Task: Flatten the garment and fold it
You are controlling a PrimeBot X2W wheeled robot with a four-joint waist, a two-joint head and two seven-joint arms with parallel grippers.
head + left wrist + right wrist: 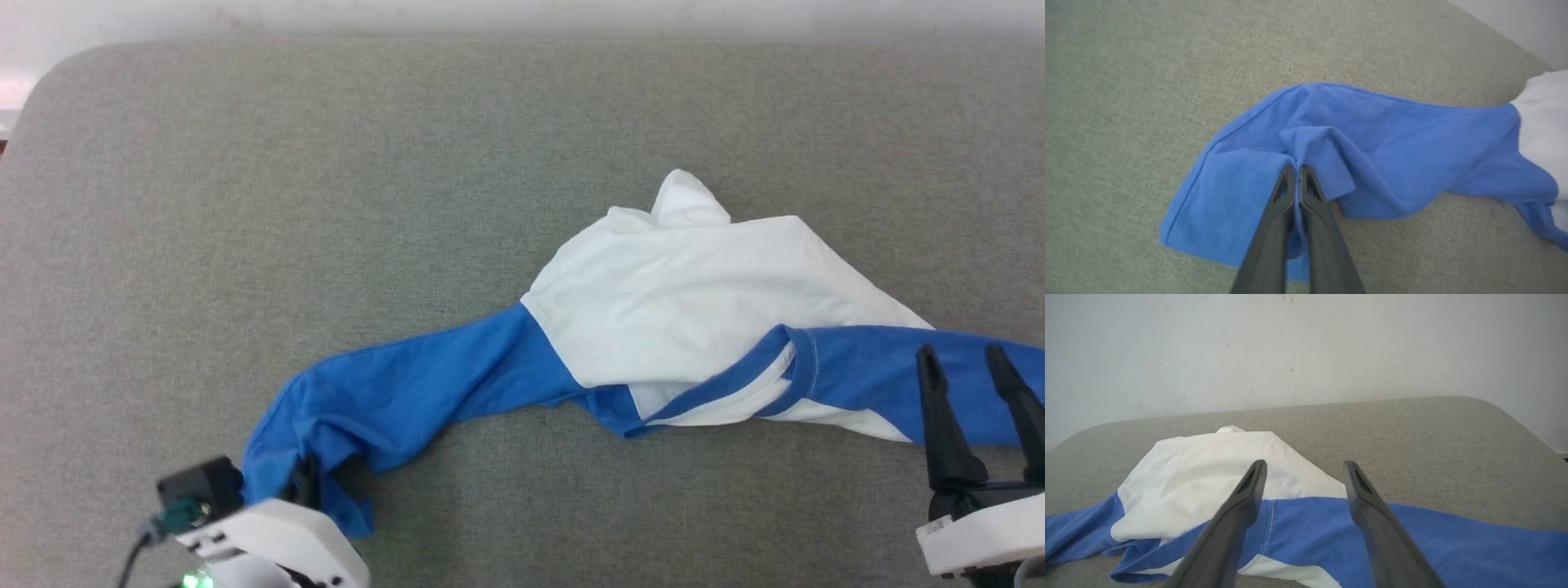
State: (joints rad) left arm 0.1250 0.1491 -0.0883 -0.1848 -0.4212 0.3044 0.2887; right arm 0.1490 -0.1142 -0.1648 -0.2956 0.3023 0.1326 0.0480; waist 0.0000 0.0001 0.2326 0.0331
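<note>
Grey cloth surface [326, 163] held the garment [678, 294], crumpled right of centre. My left gripper [1295, 168] was clamped on its blue end, my right gripper [959, 355] stood apart; a slow outward pull seemed best

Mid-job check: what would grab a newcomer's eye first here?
The blue-and-white garment sprawls crumpled across the grey padded surface, white panel bunched right of centre. The left gripper is shut on a fold of its blue end at the near left; the right gripper hangs open over the blue section at the near right.
</note>
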